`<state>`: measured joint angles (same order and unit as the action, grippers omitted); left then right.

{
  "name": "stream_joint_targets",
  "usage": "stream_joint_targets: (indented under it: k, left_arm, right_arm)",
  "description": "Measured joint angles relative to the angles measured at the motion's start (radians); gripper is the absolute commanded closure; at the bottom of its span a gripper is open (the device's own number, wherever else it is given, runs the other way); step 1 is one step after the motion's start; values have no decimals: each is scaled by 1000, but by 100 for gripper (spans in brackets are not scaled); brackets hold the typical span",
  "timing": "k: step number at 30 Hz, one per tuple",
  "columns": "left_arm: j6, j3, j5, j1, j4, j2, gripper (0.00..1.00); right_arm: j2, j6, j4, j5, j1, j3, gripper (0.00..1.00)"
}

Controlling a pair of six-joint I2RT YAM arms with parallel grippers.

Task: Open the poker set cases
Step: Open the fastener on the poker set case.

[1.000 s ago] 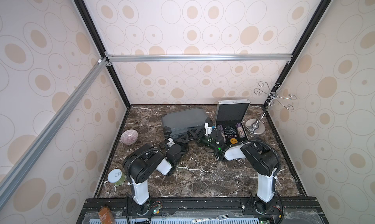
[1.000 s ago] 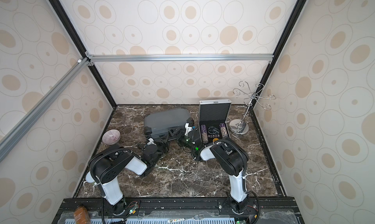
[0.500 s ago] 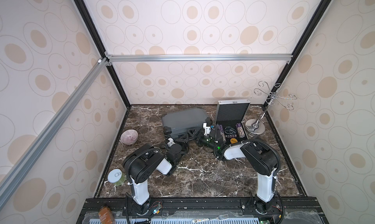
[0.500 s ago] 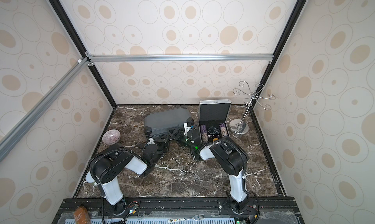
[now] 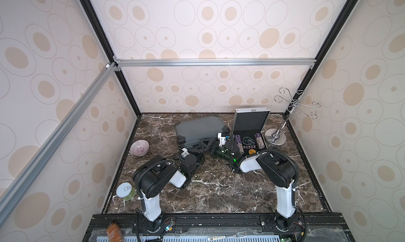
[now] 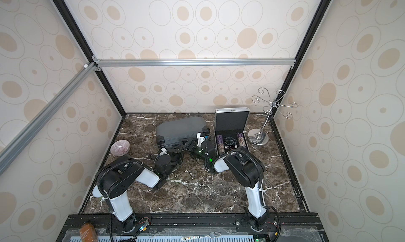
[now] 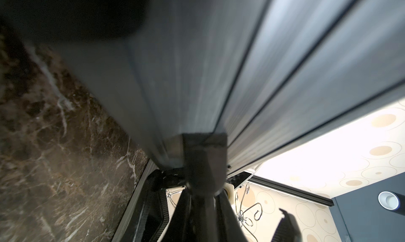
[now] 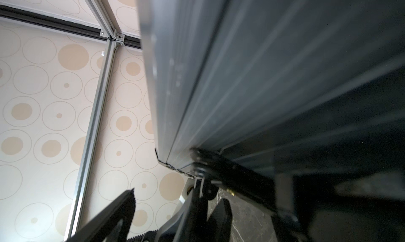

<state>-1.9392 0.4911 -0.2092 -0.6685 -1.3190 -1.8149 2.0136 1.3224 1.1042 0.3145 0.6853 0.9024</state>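
Currently the silver case stands open at the back right; the grey case beside it looks shut. Left gripper fingers together at its front latch; right gripper fingers apart. Next: free the latch, then raise the top

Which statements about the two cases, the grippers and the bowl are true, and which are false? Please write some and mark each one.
1. The silver case has its lid up, and chips show inside. True.
2. The dark grey case also has its lid up. False: its lid is down.
3. The left gripper is shut. True.
4. The right gripper is shut. False: it is open.
5. The bowl sits inside the silver case. False: it stands on the table, apart from both cases.
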Motion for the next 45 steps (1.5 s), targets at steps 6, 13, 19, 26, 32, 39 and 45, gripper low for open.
stream_joint_targets:
  k: [6,13,19,26,32,39,45]
  left_arm:
    - [10,0,-2,0,-2,0,100]
    - [13,-1,13,-7,-18,0,100]
    - [10,-1,26,-8,-19,0,100]
    - [10,-1,32,-8,-19,0,100]
    - [10,-2,31,-8,-19,0,100]
    - [14,-5,32,-11,-55,0,100]
    - [19,-5,27,-10,-71,0,100]
  right_arm:
    - [-3,3,2,-1,0,-2,6]
    - [-43,-31,-11,-12,0,-38,6]
    - [-57,-66,-31,-19,-1,-48,4]
    - [-60,-94,-36,-19,-2,-50,4]
    - [-78,-144,-73,-18,-2,-50,5]
    - [-130,-167,-110,-19,-5,-66,7]
    - [-130,-122,-79,-19,-8,-71,9]
